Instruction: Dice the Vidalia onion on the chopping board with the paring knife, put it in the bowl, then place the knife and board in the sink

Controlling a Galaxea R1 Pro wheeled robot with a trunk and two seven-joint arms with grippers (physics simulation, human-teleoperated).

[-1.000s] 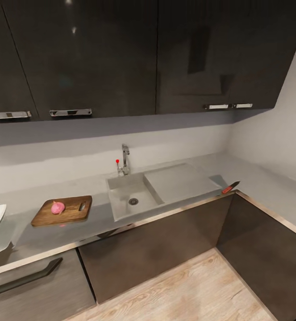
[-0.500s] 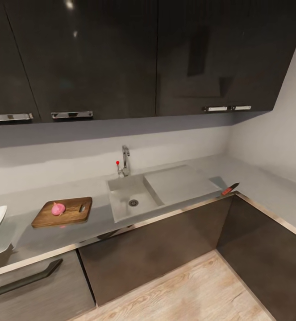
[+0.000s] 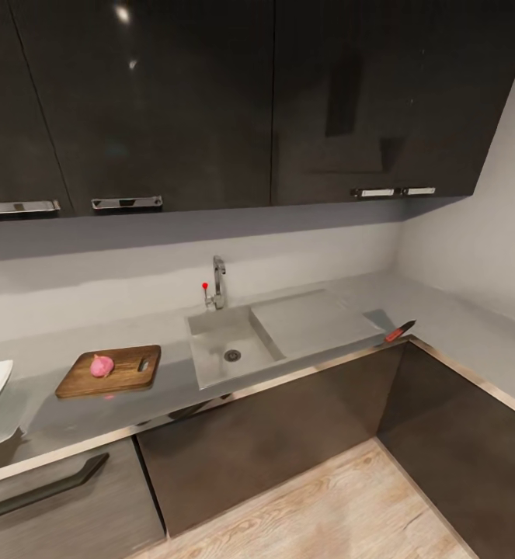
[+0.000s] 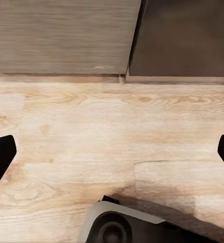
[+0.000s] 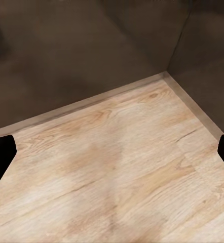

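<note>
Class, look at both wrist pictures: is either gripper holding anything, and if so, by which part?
Nothing is held. The left gripper and right gripper both stand open, fingers wide apart over bare wood floor.

Black blunt fingertips [image 4: 1, 154] at both wrist views' edges; grey-and-black rounded part [image 4: 112, 228], perhaps the base.

Right gripper [image 5: 112, 154] is hanging wide open over pale wood floor [image 5: 117, 172], dark cabinets [image 5: 76, 50], probably, standing beyond.
</note>
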